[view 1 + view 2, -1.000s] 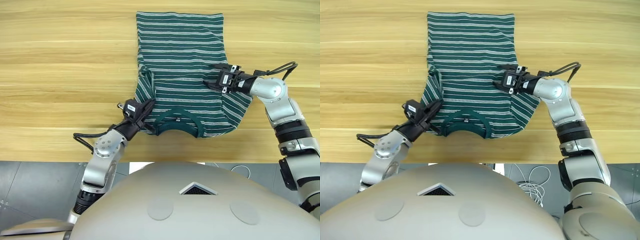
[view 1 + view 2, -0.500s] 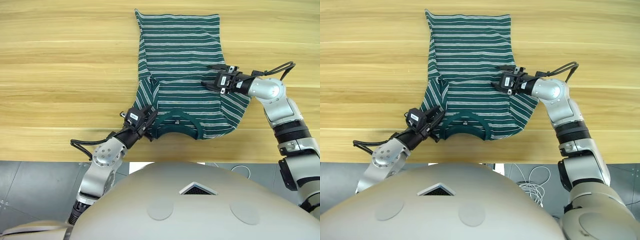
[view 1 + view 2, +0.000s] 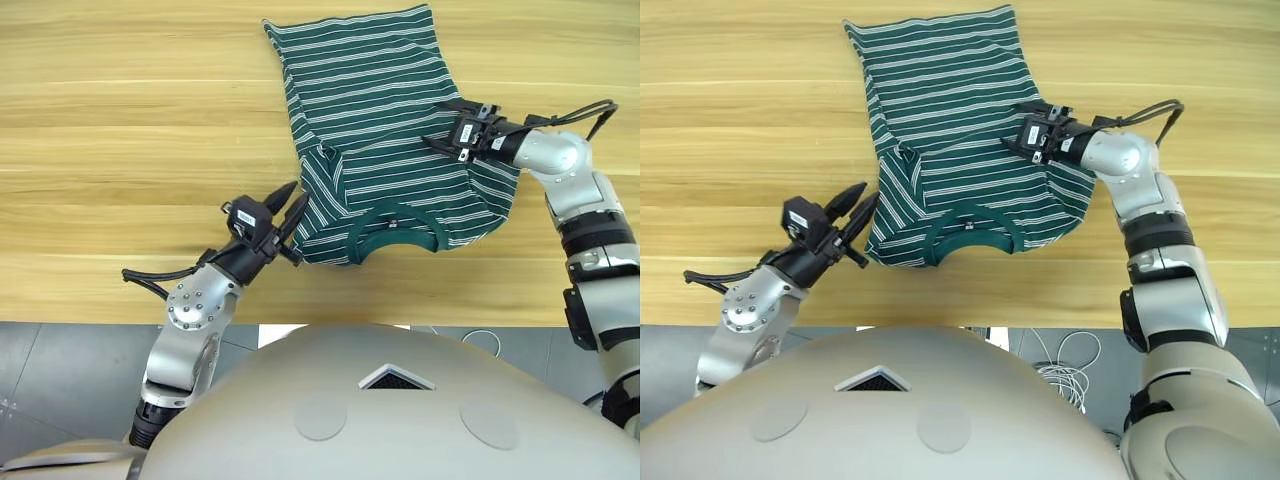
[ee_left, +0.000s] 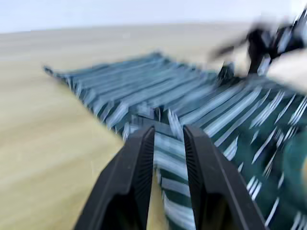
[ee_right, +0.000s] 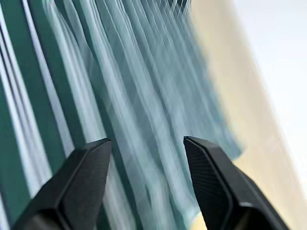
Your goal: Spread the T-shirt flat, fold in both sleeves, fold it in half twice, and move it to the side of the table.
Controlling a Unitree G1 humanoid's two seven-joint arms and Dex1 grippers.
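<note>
Though rumpled, soft striped T-shirt (image 3: 385, 110) on grained wooden table (image 3: 130, 130).

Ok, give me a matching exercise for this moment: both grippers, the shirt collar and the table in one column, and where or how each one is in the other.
Things
1. left gripper
2. right gripper
3. collar
4. table

Descriptions
A. pale wood, lying under the shirt
B. open, over the shirt's right side
C. on the shirt's edge nearest the robot
D. open, at the shirt's near left edge

Pairs: 1-D, 2-B, 3-C, 4-A
</note>
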